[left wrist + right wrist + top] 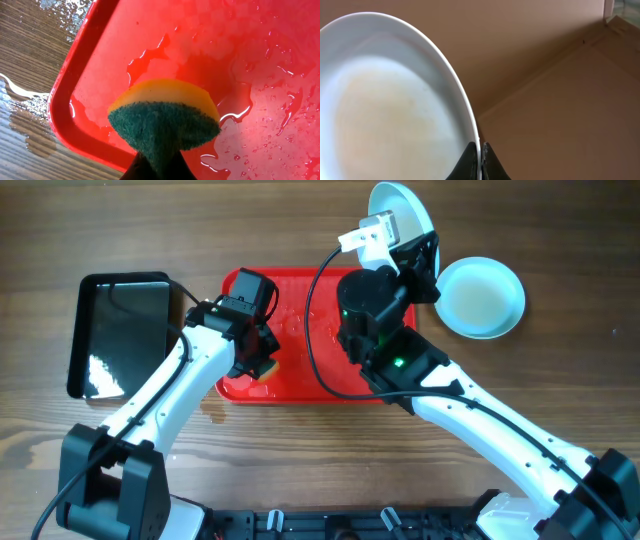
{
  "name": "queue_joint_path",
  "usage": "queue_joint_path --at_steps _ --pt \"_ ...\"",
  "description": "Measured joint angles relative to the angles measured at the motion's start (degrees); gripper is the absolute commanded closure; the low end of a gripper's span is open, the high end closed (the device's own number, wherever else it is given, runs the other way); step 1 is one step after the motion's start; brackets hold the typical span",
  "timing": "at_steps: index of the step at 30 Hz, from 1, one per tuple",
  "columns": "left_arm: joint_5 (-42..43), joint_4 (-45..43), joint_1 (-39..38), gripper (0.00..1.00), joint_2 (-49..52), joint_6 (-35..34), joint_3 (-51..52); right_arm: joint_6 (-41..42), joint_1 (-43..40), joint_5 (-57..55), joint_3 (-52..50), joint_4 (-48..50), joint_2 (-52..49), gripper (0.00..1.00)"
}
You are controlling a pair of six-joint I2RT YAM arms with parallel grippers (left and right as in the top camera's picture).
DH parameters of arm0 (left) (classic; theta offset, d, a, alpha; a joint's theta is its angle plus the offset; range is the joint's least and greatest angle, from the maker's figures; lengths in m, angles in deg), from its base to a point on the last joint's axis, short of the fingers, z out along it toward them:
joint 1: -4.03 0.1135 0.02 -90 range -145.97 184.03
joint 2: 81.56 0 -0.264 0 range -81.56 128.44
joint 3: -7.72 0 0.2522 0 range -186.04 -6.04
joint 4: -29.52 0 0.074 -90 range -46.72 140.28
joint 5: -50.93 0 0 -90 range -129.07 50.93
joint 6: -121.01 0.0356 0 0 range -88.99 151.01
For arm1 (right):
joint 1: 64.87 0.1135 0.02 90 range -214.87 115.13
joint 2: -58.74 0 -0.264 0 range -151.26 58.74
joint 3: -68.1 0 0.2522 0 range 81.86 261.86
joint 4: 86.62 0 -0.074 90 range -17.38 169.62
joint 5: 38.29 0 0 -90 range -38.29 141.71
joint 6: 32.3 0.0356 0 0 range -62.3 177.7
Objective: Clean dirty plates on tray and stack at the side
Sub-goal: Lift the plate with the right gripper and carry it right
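From overhead we get the whole layout. The red tray [295, 288] sits mid-way along the wooden counter [580, 260], with a glossy black tray [120, 330] well to its left. One pale, round, shallow plate [481, 298] lies flat on the counter just beside the red tray's right end. A second plate [405, 205] is tipped up on edge past the tray's far right corner, and the right wrist view shows how up close. There the right jaws are pinched shut on its thin rim, and its glossy face carries a faint orange-brown haze.

The overhead view half hides what the left arm carries, but the left wrist view gives it plainly. It is a sponge [165, 120] of yellow foam with a coarse green scouring side, squeezed in the closed left jaws over the tray's near left corner. That view also shows water [235, 100] pooled and beaded on the smooth red plastic, the rounded raised rim, and wet patches on the wood grain
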Motion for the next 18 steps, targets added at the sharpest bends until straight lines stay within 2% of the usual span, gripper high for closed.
queue_joint_path --at_steps 4,7,9,12,18 --pt "0.00 0.00 0.00 0.96 0.00 0.00 0.02 10.19 -0.26 0.66 -1.88 -10.93 0.00 0.96" --pt "0.00 -0.20 0.00 0.96 0.00 0.00 0.02 25.79 -1.70 11.04 -3.41 -29.49 0.04 0.96" --pt "0.00 -0.22 0.00 0.96 0.00 0.00 0.02 35.06 -3.72 20.20 -4.79 -34.75 -0.35 0.96" --pt "0.00 -0.20 0.00 0.96 0.00 0.00 0.02 45.79 -7.56 33.38 -5.31 -35.60 -0.44 0.96" --pt "0.00 -0.15 0.00 0.96 0.00 0.61 0.02 56.59 -20.33 58.77 -3.45 -36.02 3.67 0.96"
